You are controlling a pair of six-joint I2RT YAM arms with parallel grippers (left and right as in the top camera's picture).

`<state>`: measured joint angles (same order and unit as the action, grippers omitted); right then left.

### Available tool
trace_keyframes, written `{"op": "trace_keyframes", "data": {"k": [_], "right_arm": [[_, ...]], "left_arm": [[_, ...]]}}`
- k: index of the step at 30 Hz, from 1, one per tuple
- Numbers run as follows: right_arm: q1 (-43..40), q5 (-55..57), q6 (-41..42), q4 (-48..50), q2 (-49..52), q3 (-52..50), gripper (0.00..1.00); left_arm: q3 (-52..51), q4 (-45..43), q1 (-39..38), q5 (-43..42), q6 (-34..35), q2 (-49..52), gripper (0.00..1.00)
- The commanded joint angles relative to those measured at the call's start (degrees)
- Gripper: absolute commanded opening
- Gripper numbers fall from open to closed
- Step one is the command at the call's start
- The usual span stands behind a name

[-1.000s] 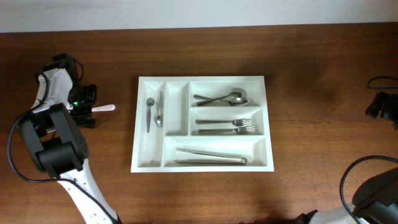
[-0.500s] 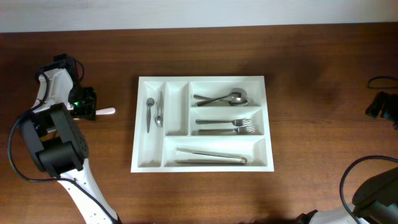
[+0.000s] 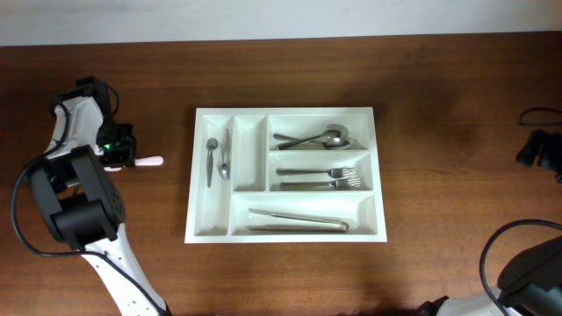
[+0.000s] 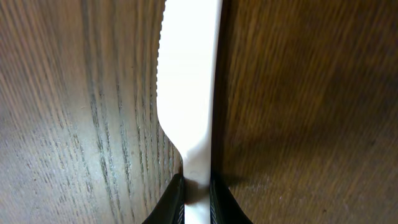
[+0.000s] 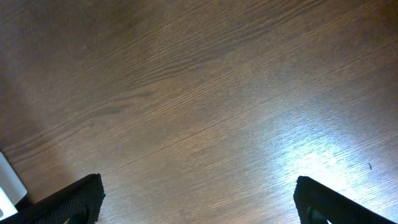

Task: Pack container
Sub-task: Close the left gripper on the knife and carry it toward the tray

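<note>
A white plastic knife (image 4: 186,74) lies on the wooden table, its serrated blade pointing away from the wrist camera. My left gripper (image 4: 198,199) is shut on its narrow neck, one black finger on each side. From above, the left gripper (image 3: 118,156) sits left of the white container (image 3: 211,221), and the knife (image 3: 151,161) sticks out toward it. The container holds spoons (image 3: 312,139), forks (image 3: 320,177), long metal pieces (image 3: 299,219) and two small utensils (image 3: 216,156). My right gripper (image 5: 199,205) is open over bare wood, far right of the container (image 3: 536,147).
A dark cable (image 3: 26,233) loops at the lower left beside the left arm's base (image 3: 75,206). Another cable (image 3: 514,233) curves at the lower right. The table's far edge meets a pale wall (image 3: 281,17) at the top.
The left jaws have closed onto the white knife, which shifted slightly on the table. The right arm has not moved.
</note>
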<state>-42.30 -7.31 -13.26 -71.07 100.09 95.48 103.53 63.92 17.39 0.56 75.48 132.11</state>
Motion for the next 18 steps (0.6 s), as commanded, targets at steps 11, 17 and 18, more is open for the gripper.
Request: {"op": "trace_keyframes", "data": {"k": [11, 17, 18], "right_arm": [[-0.11, 0.31, 0.48, 0.02, 0.52, -0.07, 0.99], [-0.11, 0.31, 0.48, 0.02, 0.52, -0.07, 0.99], [-0.11, 0.31, 0.48, 0.02, 0.52, -0.07, 0.99]], "left_arm": [[15.91, 0.59, -1.64, 2.25, -30.97, 1.7, 0.02], [22.62, 1.9, -5.33, 0.13, -39.58, 0.22, 0.02], [23.52, 1.88, -6.4, -1.07, -41.55, -0.33, 0.02]]}}
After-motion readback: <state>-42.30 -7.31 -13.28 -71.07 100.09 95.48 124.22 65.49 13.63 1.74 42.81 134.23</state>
